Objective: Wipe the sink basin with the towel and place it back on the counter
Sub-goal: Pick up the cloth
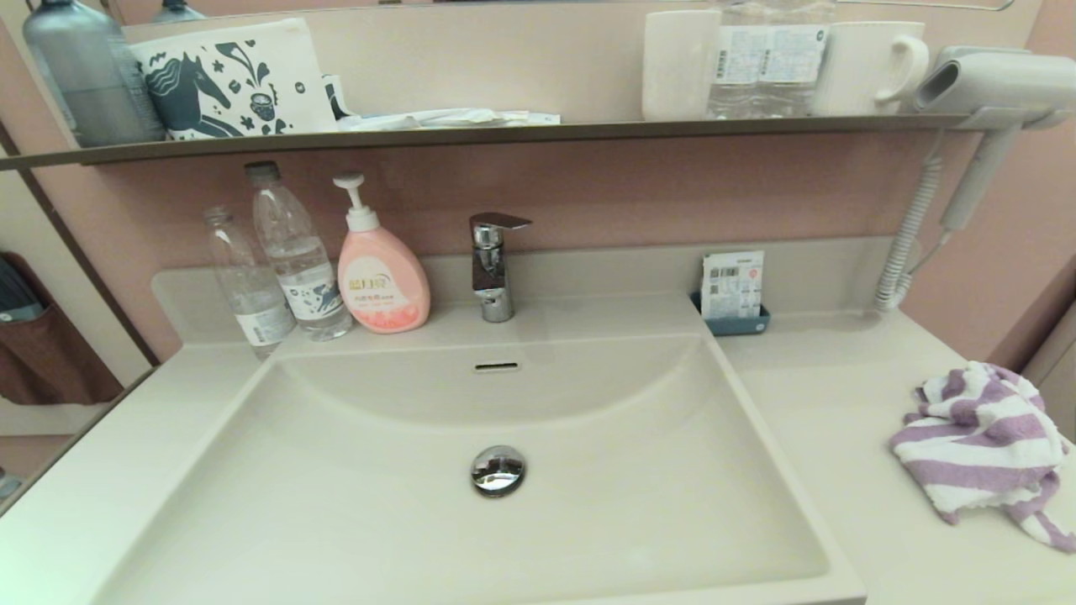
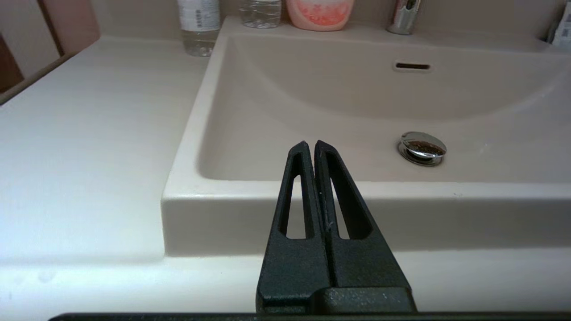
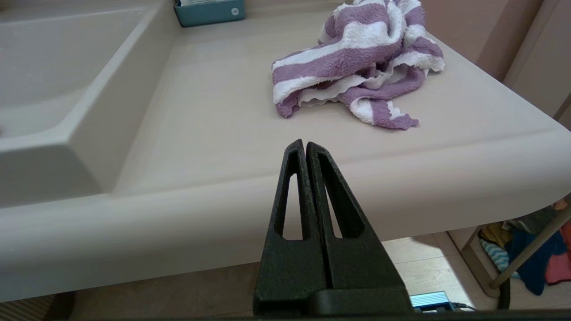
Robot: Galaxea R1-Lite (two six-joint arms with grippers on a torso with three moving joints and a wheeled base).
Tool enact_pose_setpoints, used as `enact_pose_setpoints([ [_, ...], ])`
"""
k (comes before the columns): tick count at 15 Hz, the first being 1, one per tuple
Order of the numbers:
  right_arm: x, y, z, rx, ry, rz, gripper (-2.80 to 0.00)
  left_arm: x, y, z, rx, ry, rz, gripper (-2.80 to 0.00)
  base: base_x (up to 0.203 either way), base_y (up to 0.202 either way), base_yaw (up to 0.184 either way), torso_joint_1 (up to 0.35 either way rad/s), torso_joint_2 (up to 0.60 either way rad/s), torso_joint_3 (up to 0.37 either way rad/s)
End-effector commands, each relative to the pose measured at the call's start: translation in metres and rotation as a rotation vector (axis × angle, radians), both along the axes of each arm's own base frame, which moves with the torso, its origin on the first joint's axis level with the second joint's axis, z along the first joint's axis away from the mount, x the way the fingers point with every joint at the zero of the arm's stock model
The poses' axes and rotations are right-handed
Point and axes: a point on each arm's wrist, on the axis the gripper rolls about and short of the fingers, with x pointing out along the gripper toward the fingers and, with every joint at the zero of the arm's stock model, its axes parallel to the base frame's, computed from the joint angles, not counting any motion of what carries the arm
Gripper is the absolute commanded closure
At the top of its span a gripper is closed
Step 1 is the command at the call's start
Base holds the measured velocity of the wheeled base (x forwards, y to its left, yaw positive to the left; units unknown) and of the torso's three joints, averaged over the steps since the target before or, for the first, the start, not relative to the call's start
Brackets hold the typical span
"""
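Nearest the wrist cameras are the 2 black, wedge-shaped end effectors: the left end effector [image 2: 311, 143] hangs in front of the sink's front rim with its fingers pressed together and nothing between them, and the right end effector [image 3: 303, 143] hangs before the rounded front edge of the smooth cream-white vanity surface [image 3: 214, 111], likewise pressed together and holding nothing. Neither arm shows in the head view. The small terry towel with broad purple and white stripes [image 1: 983, 445] lies crumpled on the surface to the right of the basin, well apart from both end effectors; its bunched mass runs roughly from the back toward the front edge, with a loose striped corner trailing toward the front right. The wide rectangular cream-white sink basin [image 1: 353, 504] holds only its round chrome drain plug [image 1: 498, 470], with a small overflow slot [image 1: 496, 366] in the back wall below the chrome faucet [image 1: 493, 265]. Behind the basin's left corner stand 2 clear plastic water bottles [image 1: 290, 252] and a pink pump bottle of soap [image 1: 380, 269]. At the back right, a small blue tray [image 1: 734, 323] holds white packets [image 1: 733, 284]. On the thin dark wall shelf [image 1: 504, 132] above stand 2 white mugs [image 1: 866, 67], and a white hair dryer [image 1: 992, 84] hangs at the right.
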Motion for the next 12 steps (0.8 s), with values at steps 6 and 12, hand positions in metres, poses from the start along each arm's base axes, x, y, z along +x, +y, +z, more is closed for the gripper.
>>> enact_pose_setpoints([
  [6,0.0,0.0,0.0,0.0,-0.001,-0.001,0.0,0.0002,0.0,-0.0009,0.024,0.011,0.007,0.0,0.0,0.0,0.0,0.0,0.0,0.0],
  [12,0.0,0.0,0.0,0.0,-0.001,-0.001,0.0,0.0001,-0.0001,0.0002,0.015,0.0,-0.004,0.0,0.0,0.0,0.0,0.0,0.0,0.0],
])
